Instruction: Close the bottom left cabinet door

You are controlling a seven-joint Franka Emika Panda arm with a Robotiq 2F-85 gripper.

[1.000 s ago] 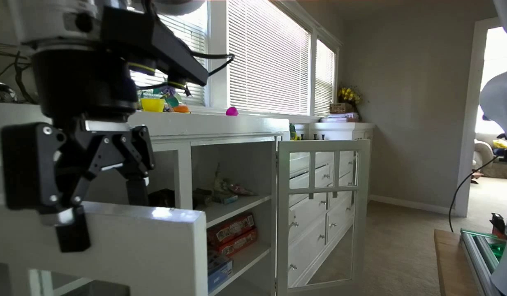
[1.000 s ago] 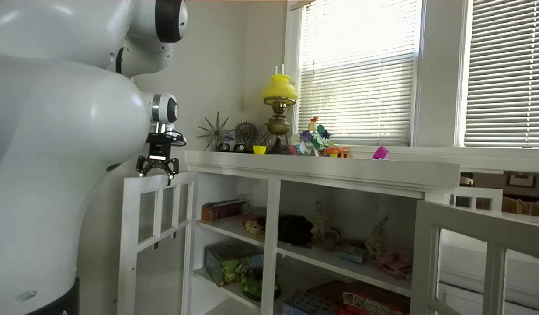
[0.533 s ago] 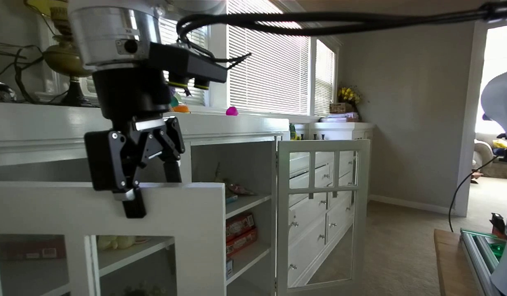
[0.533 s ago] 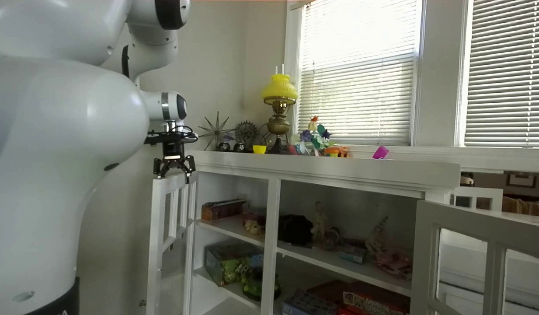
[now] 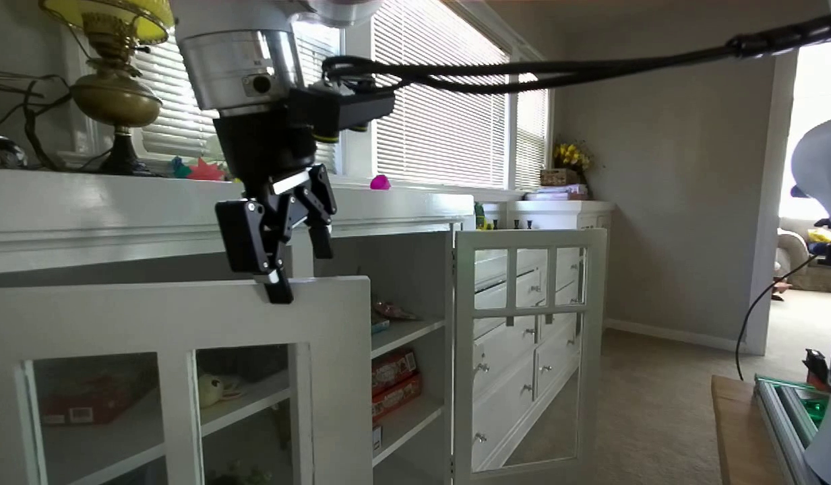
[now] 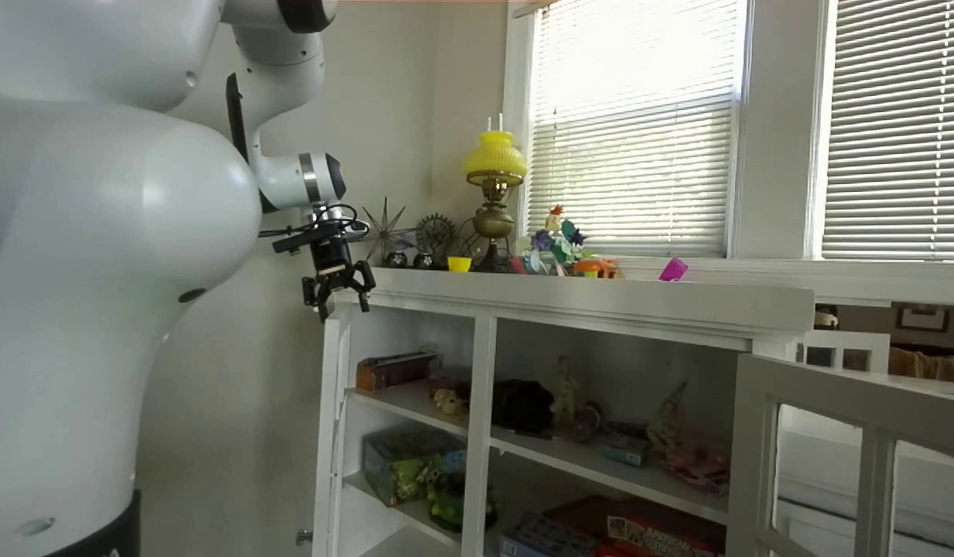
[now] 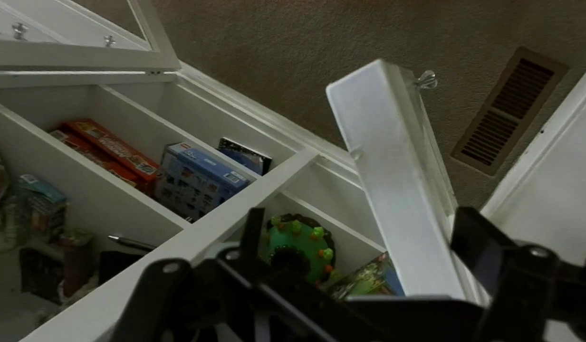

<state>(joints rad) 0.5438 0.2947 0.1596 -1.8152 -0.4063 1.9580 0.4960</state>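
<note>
The bottom left cabinet door [image 5: 334, 316], white with glass panes, stands partly open from the cabinet. It shows nearly edge-on in an exterior view [image 6: 331, 433], and its top edge [image 7: 392, 175] and clear knob show in the wrist view. My gripper [image 5: 300, 269] is open and tilted at the door's top edge, also in an exterior view [image 6: 343, 311]. In the wrist view the door top lies between the spread fingers [image 7: 359, 216]. One finger is at the knob-side outer face, touching or very close; the other is over the shelf side, apart from the door.
The narrower paned door [image 5: 464, 370] stands open further right, also in an exterior view [image 6: 751, 433]. Shelves hold red boxes [image 5: 396, 396] and toys. A yellow lamp [image 6: 496, 158] and small ornaments stand on the cabinet top [image 6: 585, 294]. A floor vent [image 7: 509, 111] lies beyond the door.
The door has swung toward the cabinet, from a wide angle to nearly edge-on in an exterior view. My gripper has moved along with it toward the cabinet, tilted and risen slightly relative to the door top.
</note>
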